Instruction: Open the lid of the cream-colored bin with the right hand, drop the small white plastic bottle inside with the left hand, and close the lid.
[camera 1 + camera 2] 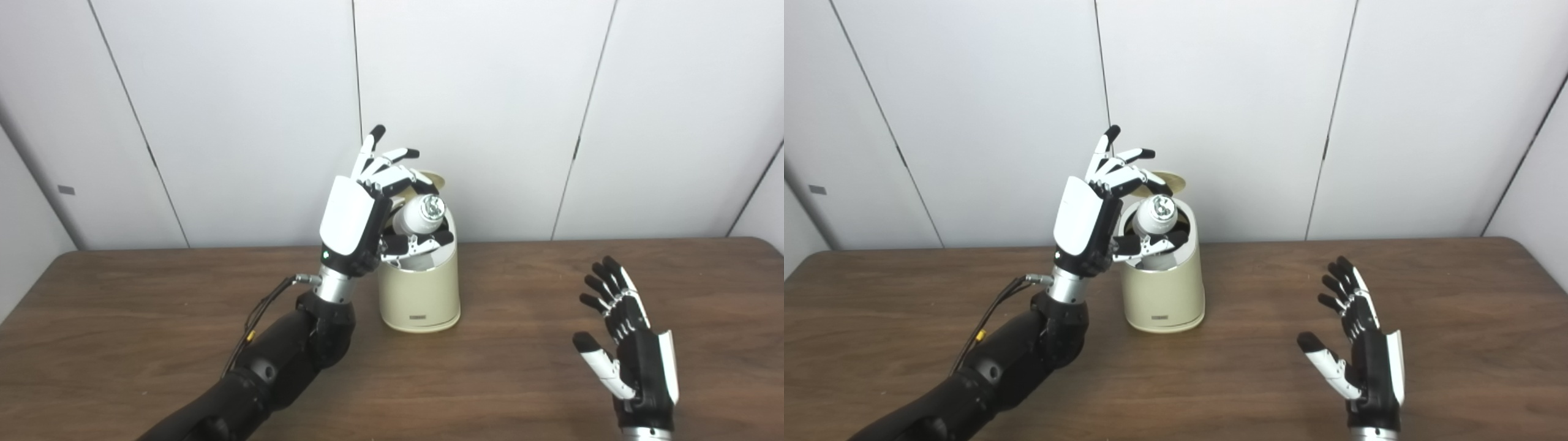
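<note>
The cream-colored bin [419, 294] stands mid-table with its lid [433, 179] tipped up and back, so the mouth is uncovered. My left hand [367, 208] hovers over the bin's left rim. It grips the small white plastic bottle [421, 214] between the thumb underneath and the lower fingers [398, 177], while the upper fingers splay upward. The bottle lies tilted, cap toward me, right above the mouth of the bin. Off to the right, low over the table, my right hand [1356, 343] is open, palm turned left, well apart from the bin.
The brown wooden table [520, 380] reaches to a white panelled wall just behind the bin. A black cable [257, 318] runs along my left forearm. The table's rounded right corner [762, 242] lies beyond the right hand.
</note>
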